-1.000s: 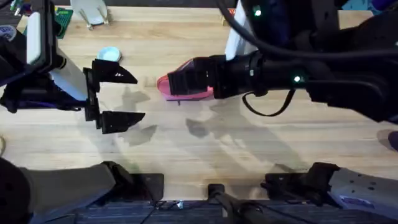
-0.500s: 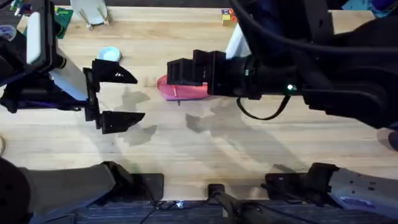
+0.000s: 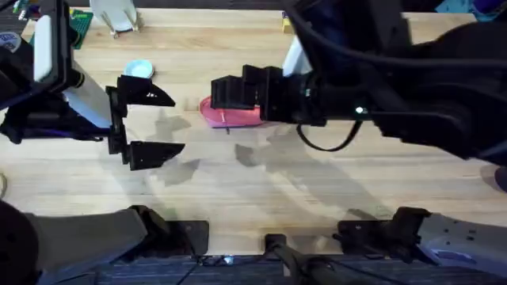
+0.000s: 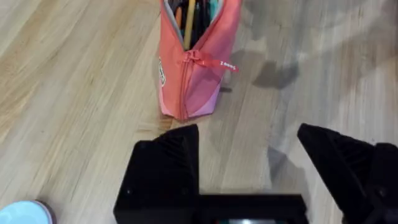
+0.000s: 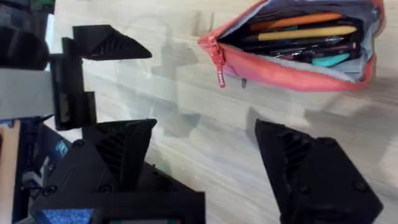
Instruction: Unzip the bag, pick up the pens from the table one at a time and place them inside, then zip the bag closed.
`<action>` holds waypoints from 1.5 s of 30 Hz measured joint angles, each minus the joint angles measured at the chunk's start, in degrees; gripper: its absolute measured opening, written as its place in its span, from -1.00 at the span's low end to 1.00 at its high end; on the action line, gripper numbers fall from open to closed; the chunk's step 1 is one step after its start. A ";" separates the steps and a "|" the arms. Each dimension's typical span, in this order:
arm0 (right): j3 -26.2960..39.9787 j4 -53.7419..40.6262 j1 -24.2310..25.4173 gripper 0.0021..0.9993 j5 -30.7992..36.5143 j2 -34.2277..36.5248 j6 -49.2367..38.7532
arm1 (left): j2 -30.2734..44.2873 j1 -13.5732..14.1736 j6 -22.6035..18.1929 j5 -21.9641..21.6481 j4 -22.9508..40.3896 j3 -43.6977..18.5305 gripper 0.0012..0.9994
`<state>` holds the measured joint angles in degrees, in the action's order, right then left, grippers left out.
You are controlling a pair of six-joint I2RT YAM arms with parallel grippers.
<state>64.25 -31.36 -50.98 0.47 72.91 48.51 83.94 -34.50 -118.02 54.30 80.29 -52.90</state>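
1. You see the bag (image 3: 230,115) lying on the tabletop (image 3: 238,182) in the upper middle of the overhead frame, partly covered by the right arm; its zipper stands open.
2. In the right wrist view the bag (image 5: 292,53) holds the pens: an orange one (image 5: 298,20) and a yellow one (image 5: 308,33), beside what look like darker pens and something teal.
3. Your left gripper (image 3: 150,123) sits at the left of the overhead frame, jaws spread wide, holding nothing.
4. Your right gripper (image 5: 205,155) hangs well above the bag; jaws wide apart and empty.
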 joint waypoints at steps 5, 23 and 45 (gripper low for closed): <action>-0.02 0.68 0.00 1.00 0.00 3.33 3.37 | 0.00 0.00 0.00 0.00 0.02 0.00 0.99; -0.02 9.07 -0.02 1.00 -1.79 14.17 10.05 | 0.00 0.00 0.00 0.00 0.00 0.00 0.99; -0.02 23.04 -0.01 0.99 -1.79 24.50 12.78 | 0.00 0.00 0.00 0.11 0.00 0.00 0.99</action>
<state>64.23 -8.32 -51.00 -1.32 97.41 61.29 83.94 -34.50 -118.02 54.41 80.29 -52.90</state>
